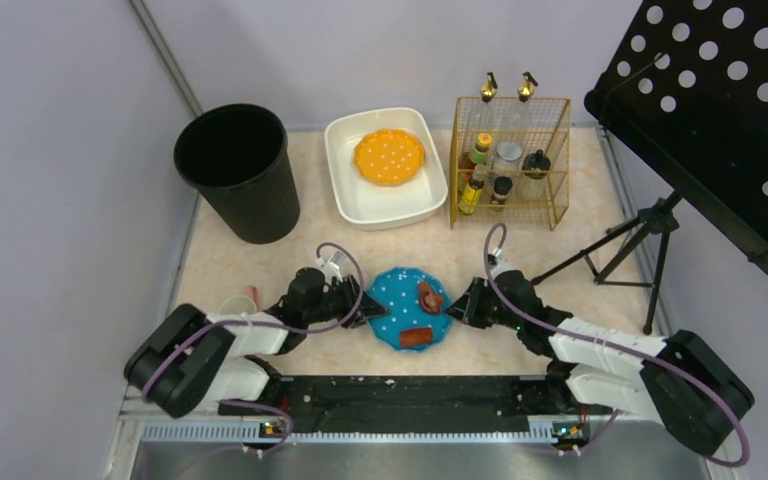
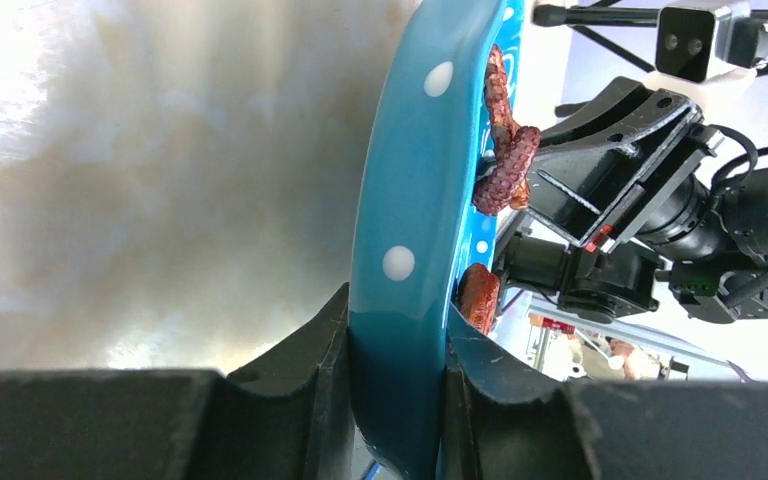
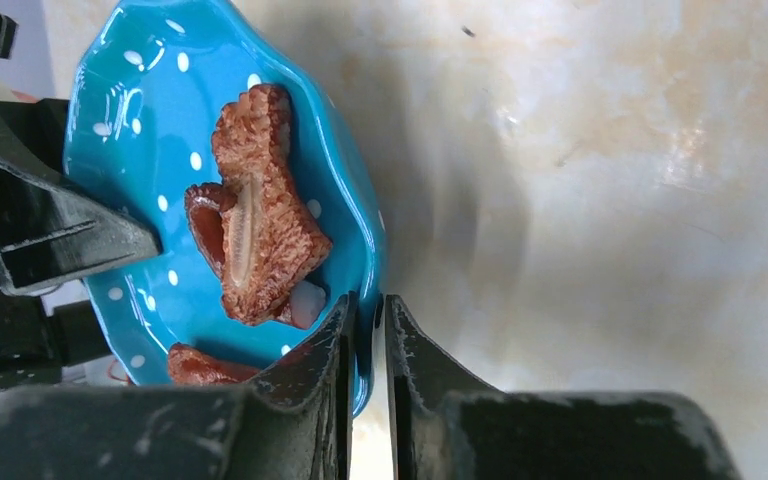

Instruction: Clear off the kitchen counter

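- Top view: blue dotted plate (image 1: 400, 300) sits over the near middle of the bench (image 1: 290, 262), between the two arms.
- Left end effector (image 1: 368, 312) is on the plate's left rim and right end effector (image 1: 457, 308) on its right rim. Finger gap is too small to read from here.
- Two brown food pieces are on the plate, one near the right edge (image 1: 428, 295) and one at the near edge (image 1: 416, 337).
- Far side of the bench: black bin (image 1: 235, 170) at left, white basin (image 1: 345, 195) holding an orange plate (image 1: 389, 157) in the middle, wire rack (image 1: 510, 205) of bottles at right.
- Left wrist view: left end effector (image 2: 397, 380) is nearly closed, with both fingers pressed against the plate rim, one on each face. The plate is seen edge-on.
- A tentacle-like food piece (image 2: 505, 165) shows on the plate's inner face. The right end effector is behind it at the opposite rim. Bench surface fills the left of the view.
- Right wrist view: right end effector (image 3: 368, 330) is closed down to a narrow slot with the plate rim loose in it.
- The ridged brown piece (image 3: 255, 200) lies just beside the inner finger, and the second piece (image 3: 200, 365) is partly hidden behind that finger.
- The left end effector's black finger (image 3: 50, 235) meets the far rim.
- I can't tell whether the plate touches the bench or is off it.
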Robot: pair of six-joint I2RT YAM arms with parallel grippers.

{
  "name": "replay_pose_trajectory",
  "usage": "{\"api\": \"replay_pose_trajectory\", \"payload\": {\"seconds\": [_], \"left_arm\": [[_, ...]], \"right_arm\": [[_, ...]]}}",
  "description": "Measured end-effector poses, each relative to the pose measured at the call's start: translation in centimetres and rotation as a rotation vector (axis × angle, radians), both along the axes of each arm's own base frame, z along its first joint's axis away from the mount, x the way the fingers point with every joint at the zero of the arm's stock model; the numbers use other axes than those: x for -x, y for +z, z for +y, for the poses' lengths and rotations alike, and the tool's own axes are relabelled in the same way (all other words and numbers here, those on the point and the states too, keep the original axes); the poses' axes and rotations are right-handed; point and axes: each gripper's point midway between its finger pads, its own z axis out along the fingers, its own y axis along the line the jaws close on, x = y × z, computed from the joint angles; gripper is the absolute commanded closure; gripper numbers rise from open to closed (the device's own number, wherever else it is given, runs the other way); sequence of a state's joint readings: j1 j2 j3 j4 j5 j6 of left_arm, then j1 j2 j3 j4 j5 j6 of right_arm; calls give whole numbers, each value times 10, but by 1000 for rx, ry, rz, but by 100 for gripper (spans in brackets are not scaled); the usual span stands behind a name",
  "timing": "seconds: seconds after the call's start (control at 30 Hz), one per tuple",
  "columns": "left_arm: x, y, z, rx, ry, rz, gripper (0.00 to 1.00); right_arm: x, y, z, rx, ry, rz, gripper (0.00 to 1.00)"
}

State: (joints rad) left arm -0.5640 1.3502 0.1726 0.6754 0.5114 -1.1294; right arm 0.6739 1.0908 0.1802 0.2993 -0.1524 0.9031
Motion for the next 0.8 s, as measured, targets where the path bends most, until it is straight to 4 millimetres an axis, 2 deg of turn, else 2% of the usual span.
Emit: {"api": "replay_pose_trajectory", "payload": {"seconds": [0.2,0.3,0.63,0.8], "left_arm": [[0,30,7,19,27,-68,100],[2,40,11,29,36,-91,100],[-2,52,25,8,109,-109,100],[-5,64,30,8,144,-134,100]], "right_arm": [[-3,28,2,-17,10,-47,57],[-2,37,-1,-18,7,-56,52],[3,70,-17,2,-29,-100,47],[2,90,-23,0,-52,-136,46]]}}
